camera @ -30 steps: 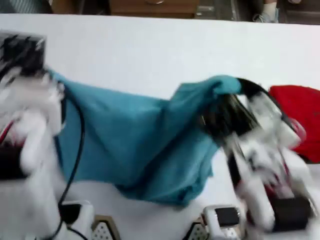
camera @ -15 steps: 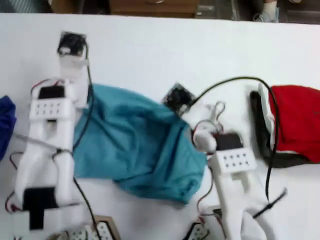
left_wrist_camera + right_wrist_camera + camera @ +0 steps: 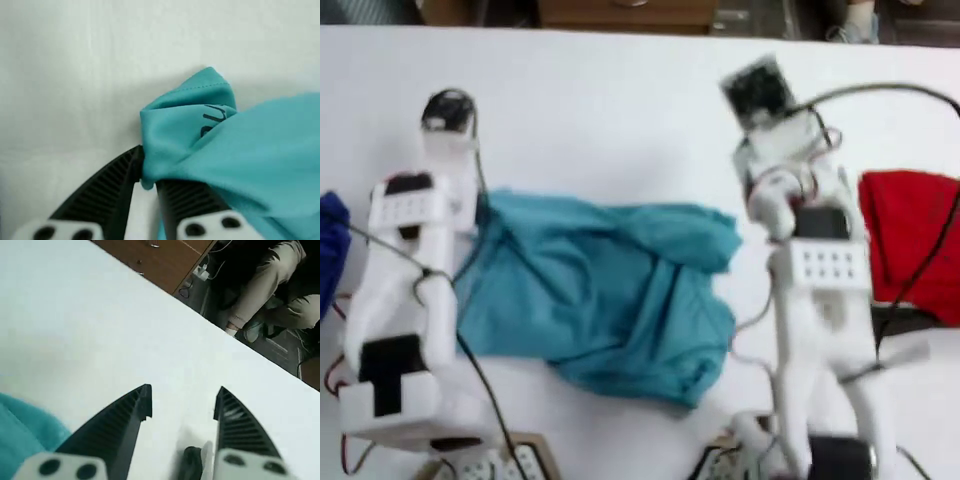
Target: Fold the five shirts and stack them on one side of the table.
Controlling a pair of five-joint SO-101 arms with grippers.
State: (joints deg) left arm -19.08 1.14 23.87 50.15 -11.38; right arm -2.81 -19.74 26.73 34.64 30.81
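Teal shirt [image 3: 610,290] lies rumpled btwn the arms; soft, light, limp cloth, judged best taken at corners or hem. L claw [image 3: 149,172] pinches one corner. R claw [image 3: 182,395] spread, empty, over bare table [image 3: 620,120] beyond.

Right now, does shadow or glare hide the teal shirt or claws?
High view: even light, soft shadow under the teal shirt. Left wrist view: faint shadow beside the fold in the left claw. Right wrist view: right claw dark against the bright table.
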